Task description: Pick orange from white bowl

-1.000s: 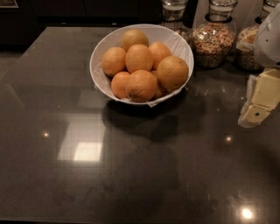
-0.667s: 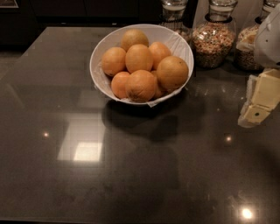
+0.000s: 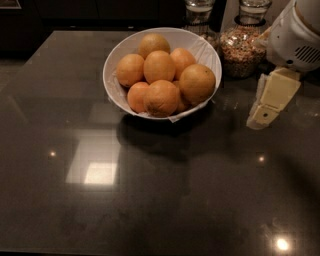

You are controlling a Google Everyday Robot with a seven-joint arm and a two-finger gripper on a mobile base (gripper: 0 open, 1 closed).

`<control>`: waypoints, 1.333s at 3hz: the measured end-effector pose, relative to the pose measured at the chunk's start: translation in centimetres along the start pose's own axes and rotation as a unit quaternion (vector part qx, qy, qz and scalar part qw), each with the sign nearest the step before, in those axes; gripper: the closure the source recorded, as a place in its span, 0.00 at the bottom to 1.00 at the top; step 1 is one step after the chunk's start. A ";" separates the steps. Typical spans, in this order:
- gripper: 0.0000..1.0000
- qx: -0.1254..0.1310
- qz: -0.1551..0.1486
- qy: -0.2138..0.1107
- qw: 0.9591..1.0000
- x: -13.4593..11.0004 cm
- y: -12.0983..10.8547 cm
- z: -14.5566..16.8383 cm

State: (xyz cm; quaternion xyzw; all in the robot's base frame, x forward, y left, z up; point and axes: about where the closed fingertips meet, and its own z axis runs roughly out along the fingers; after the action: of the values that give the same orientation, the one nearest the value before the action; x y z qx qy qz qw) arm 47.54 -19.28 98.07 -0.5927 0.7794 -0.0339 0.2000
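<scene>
- Desk [image 3: 55, 215]: dark and polished, with a bright square reflection well to the left of the end effector. This far-left stretch and the whole near half offer open room. The desk's left and far edges show beyond the bowl, well apart from the working zone.
- White bowl [image 3: 114, 61]: stands left of the end effector and slightly farther back, near but not touching it. It is lined with crinkled white paper and holds about seven oranges heaped above the rim.
- Orange [image 3: 198, 83]: the large, dull orange-tan fruit sits at the side of the pile nearest the end effector, against the bowl's right wall. It touches a neighbour on its far-left side and the large front orange [image 3: 161, 98].
- Glass jar of grains [image 3: 242, 44]: stands behind and just left of the end effector, close to the bowl's right rim. A second jar [image 3: 199, 11] stands farther back, behind the bowl.
- End effector [image 3: 265, 113]: hangs well above the desk to the right of the bowl. It is fully open, and nothing is seen in its hold.
- Judgement, step in hand: the approach is not yet made.
  - Stay above rim height to travel left, then descend on the orange from above, with the jaws spanning its widest part.
  - Avoid pushing the thin bowl wall or nudging the neighbours, which may roll.
- Judgement, clearance: the jar behind limits rearward swing, so the near side is the safer corridor.
</scene>
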 end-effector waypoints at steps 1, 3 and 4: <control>0.00 -0.001 0.016 -0.028 0.999 -2.3 -2.1 0.8; 0.00 -0.008 0.033 -0.057 0.998 -4.6 -3.9 1.4; 0.00 -0.009 0.047 -0.073 0.996 -5.4 -3.7 2.7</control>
State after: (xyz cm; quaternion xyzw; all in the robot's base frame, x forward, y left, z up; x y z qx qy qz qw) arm 53.04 -14.77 98.14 -0.5583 0.7899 0.0262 0.2523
